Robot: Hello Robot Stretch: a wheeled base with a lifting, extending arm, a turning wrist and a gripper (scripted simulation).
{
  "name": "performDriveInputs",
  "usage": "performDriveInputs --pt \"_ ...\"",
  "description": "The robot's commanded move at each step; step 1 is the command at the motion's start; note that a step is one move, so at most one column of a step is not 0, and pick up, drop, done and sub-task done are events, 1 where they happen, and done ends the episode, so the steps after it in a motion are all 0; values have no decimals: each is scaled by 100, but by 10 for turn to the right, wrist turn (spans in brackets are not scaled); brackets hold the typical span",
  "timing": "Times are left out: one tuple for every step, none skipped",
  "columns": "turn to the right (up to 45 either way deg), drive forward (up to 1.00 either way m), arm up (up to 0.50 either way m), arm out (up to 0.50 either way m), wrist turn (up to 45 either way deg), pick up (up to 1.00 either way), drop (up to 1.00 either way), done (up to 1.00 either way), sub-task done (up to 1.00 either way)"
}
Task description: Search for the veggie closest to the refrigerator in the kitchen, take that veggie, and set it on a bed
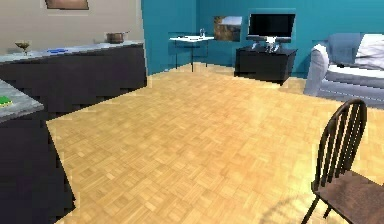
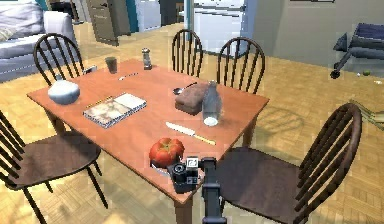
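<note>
A round red veggie with a green top, shaped like a tomato (image 2: 166, 151), lies near the front edge of the wooden dining table (image 2: 95, 125) in the arm side view. The gripper (image 2: 181, 177) sits at the end of the dark arm bar (image 2: 213, 203), just below and right of the red veggie at the table's edge. I cannot tell whether it holds anything. A white refrigerator (image 2: 222, 22) stands at the far wall beyond the table.
On the table are a pale bowl (image 2: 64, 91), a flat book (image 2: 115, 108), a bottle (image 2: 211, 103) and a knife (image 2: 184, 128). Several dark chairs ring it, one (image 2: 262, 172) beside the arm. The forward view has a dark counter (image 1: 70, 78), a sofa (image 1: 350, 68), a TV (image 1: 271, 26), a chair (image 1: 345, 160) and bare parquet floor.
</note>
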Motion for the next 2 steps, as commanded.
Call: performDriveInputs --pt "0 0 0 0 0 100 0 0 0" --pt "0 0 10 0 0 0 0 0 0"
